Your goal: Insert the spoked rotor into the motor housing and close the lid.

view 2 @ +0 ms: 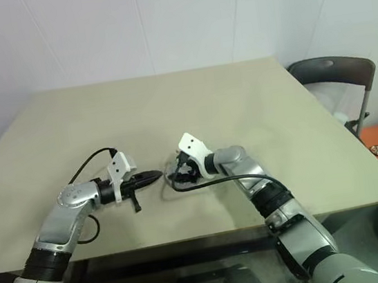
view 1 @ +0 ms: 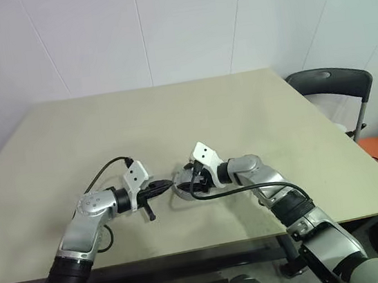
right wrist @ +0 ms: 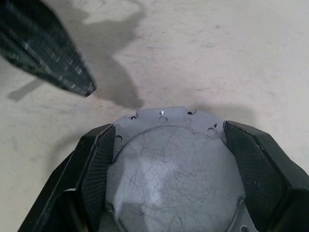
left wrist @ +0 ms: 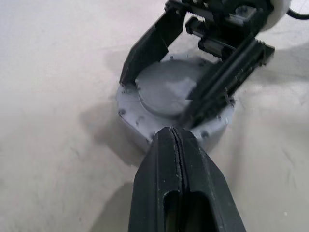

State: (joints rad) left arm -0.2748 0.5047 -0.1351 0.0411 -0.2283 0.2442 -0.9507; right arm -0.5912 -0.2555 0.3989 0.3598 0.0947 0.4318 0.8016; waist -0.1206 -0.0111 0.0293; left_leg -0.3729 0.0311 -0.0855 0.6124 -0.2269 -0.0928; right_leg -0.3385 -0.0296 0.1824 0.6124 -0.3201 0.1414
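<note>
Right wrist view puts my right gripper (right wrist: 174, 169) spread wide around a round grey metal unit (right wrist: 176, 164), one finger against each side of it, so I read that as a wide hold on the part, not empty open fingers. Its flat scratched top with small screw holes near the rim looks to me like the lid, sitting on what I take to be the motor housing beneath; I cannot see any copper windings or the spoked rotor, so I judge the rotor is already inside and covered, though nothing here proves it. From the left wrist view my left gripper (left wrist: 176, 137) has its fingers pressed fully together with nothing between them, the tip right at the near edge of the grey unit (left wrist: 176, 104); touching or just short, I cannot tell. In the head views both grippers meet over the beige table (view 1: 242, 120), toward its near edge, with the unit between them. A dark chair (view 1: 331, 84) stands off the table's right side. What seems left, by my judgement, is seating the lid flush and letting go; whether it is fully down I cannot tell.
</note>
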